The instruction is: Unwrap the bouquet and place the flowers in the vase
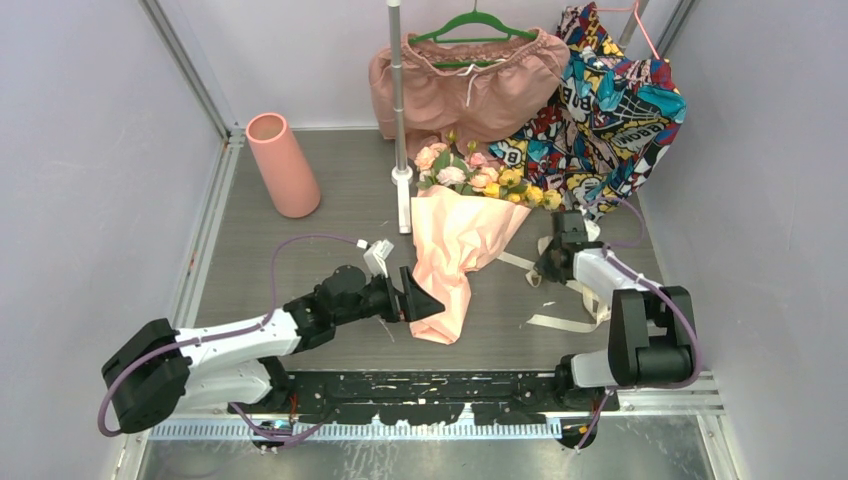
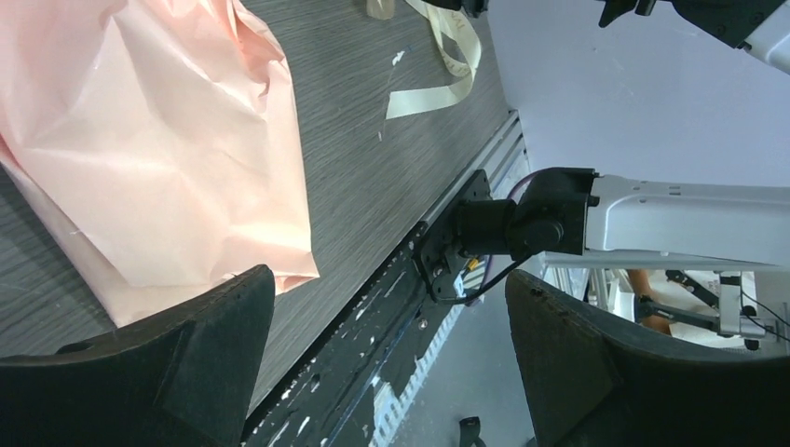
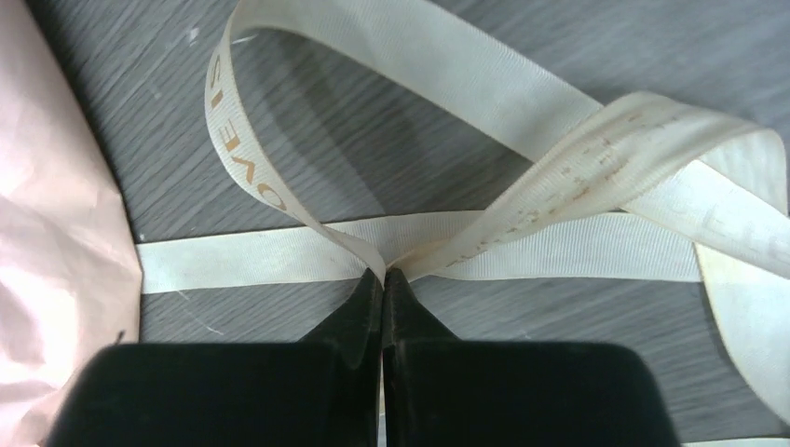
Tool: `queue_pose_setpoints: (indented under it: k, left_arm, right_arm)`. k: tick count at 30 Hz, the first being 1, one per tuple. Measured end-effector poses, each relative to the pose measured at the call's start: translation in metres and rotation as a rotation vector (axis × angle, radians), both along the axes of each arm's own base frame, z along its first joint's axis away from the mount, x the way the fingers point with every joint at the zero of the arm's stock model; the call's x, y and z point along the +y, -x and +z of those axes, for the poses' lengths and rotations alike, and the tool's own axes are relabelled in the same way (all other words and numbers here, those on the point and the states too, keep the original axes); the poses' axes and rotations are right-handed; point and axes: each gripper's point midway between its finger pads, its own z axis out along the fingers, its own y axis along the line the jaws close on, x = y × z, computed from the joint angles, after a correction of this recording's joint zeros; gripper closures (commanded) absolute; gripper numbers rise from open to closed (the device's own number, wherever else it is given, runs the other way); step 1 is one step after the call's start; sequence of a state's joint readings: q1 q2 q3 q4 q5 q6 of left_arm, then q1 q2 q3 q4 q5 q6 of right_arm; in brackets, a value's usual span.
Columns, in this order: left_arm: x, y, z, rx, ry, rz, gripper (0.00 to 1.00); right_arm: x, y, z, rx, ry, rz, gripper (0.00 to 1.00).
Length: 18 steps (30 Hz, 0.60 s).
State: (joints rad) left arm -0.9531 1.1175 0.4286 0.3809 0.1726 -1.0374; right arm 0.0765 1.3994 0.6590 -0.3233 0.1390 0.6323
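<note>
Gently, ribbon [image 3: 484, 79] off
Pull toward tabletop's [image 1: 330, 210] right edge with right gripper [image 3: 384, 279] clamped on ribbon; hover by cone [image 1: 455, 250] with left gripper [image 1: 412, 303], jaws apart.

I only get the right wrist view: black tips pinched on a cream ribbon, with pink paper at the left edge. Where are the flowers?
Observer: The flowers stick out of the far, wide end of the pink paper cone, which lies flat, pointing back toward the arms.
Operator: Is there a vase anywhere?
Observer: Yes, the vase stands upright at the far left, well apart from the cone.
Operator: Is the other hand tugging the ribbon too?
Observer: No. The left hand is open, its fingers spread wide by the cone's narrow near end, gripping nothing.
</note>
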Motion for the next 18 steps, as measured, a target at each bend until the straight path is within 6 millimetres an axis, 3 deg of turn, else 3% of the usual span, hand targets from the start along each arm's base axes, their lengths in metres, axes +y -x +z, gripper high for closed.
queue_pose_setpoints:
  k: [8,11,14,18]
  left_arm:
    - [0.017,0.002,0.007,-0.046,-0.044,0.022,0.04]
    - [0.027,0.001,0.016,-0.085,-0.075,0.042,0.03]
    - [0.033,-0.004,0.023,-0.123,-0.109,0.063,0.03]
    - [0.043,-0.014,0.019,-0.151,-0.203,0.106,0.00]
  right_arm:
    - [-0.044,0.014,0.011,-0.050,-0.056,-0.198,0.99]
    - [-0.044,0.010,0.026,-0.105,-0.071,-0.196,0.98]
    - [-0.033,0.007,0.049,-0.162,-0.112,-0.154,0.81]
    - [-0.011,-0.007,0.094,-0.232,-0.116,-0.052,0.46]
